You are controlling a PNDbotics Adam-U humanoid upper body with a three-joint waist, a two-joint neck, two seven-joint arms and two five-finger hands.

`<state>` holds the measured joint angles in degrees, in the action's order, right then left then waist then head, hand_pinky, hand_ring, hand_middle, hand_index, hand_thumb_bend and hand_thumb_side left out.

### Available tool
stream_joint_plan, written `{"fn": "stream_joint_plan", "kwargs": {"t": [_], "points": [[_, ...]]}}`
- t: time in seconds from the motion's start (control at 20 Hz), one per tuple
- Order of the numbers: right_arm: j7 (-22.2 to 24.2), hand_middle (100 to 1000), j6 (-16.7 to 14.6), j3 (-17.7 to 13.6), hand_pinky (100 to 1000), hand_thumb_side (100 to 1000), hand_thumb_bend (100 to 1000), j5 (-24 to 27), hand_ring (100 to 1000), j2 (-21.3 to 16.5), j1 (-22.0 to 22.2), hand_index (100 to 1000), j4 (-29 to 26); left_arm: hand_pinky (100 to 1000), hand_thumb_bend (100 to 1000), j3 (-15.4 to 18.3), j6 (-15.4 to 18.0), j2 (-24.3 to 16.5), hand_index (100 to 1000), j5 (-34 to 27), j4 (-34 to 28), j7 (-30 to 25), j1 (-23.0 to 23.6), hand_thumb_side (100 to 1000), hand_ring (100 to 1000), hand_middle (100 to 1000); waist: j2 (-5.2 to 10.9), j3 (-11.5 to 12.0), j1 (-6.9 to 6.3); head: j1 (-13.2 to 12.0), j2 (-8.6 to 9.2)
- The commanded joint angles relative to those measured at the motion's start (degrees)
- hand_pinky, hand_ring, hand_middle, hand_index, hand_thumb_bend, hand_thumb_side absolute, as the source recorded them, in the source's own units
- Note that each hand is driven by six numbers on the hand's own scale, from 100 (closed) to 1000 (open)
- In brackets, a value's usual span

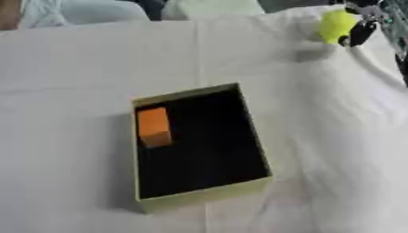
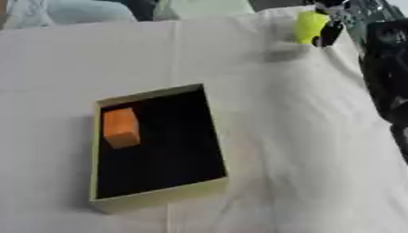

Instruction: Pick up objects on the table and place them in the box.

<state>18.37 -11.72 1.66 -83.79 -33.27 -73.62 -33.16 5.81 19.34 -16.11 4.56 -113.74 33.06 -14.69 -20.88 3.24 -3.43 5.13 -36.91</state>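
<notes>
A shallow box with olive-yellow walls and a black inside lies open on the white cloth, a little below the middle. An orange block rests inside it near the far left corner. At the top right my right hand is open just above the cloth, beside a yellow-green object, with its shadow underneath. The black right arm runs down the right edge of the right eye view. My left hand shows in neither view.
The white cloth covers the whole table and is creased around the box. Pale fabric of people sits along the far edge.
</notes>
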Motion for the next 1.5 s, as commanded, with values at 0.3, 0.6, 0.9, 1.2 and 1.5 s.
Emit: {"fn": "stream_joint_plan", "kwargs": {"t": [0.3, 0.6, 0.9, 1.2, 1.5], "points": [[2.4, 955, 1.6, -1.0, 829, 100, 355, -2.1, 966, -1.1, -1.8, 944, 0.4, 884, 398, 0.0, -0.1, -0.6, 781, 0.5, -0.8, -0.1, -0.4, 788, 581, 656, 0.42, 0.6, 0.37, 0.3, 1.12], [5.3, 936, 2.2, -1.5, 818, 100, 351, -4.6, 956, -1.0, -1.9, 933, 2.0, 885, 396, 0.0, -0.2, -0.4, 780, 0.7, -0.8, -0.1, -0.4, 790, 580, 656, 0.07, 0.7, 0.29, 0.5, 0.94], [5.3, 927, 5.1, -3.1, 819, 100, 329, -4.7, 945, -0.6, -2.0, 931, 1.4, 885, 397, 0.0, -0.2, -0.4, 780, 0.7, -0.8, 0.0, -0.3, 790, 580, 656, 0.09, 0.9, 0.11, 0.7, 1.38], [4.8, 731, 6.5, -3.3, 776, 100, 299, -2.5, 846, 0.0, -2.2, 829, 1.2, 886, 395, -0.1, -0.3, -0.3, 779, 0.9, -0.8, -0.2, -0.2, 793, 580, 657, -0.03, 0.8, -0.03, 0.7, 1.26], [2.9, 529, 6.5, -2.9, 721, 100, 289, 0.0, 672, 0.4, -2.5, 701, -0.1, 886, 396, -0.1, -0.4, -0.4, 780, 1.0, -0.8, -0.3, 0.0, 792, 580, 657, 0.26, 0.5, -0.02, 0.6, 0.91]]}}
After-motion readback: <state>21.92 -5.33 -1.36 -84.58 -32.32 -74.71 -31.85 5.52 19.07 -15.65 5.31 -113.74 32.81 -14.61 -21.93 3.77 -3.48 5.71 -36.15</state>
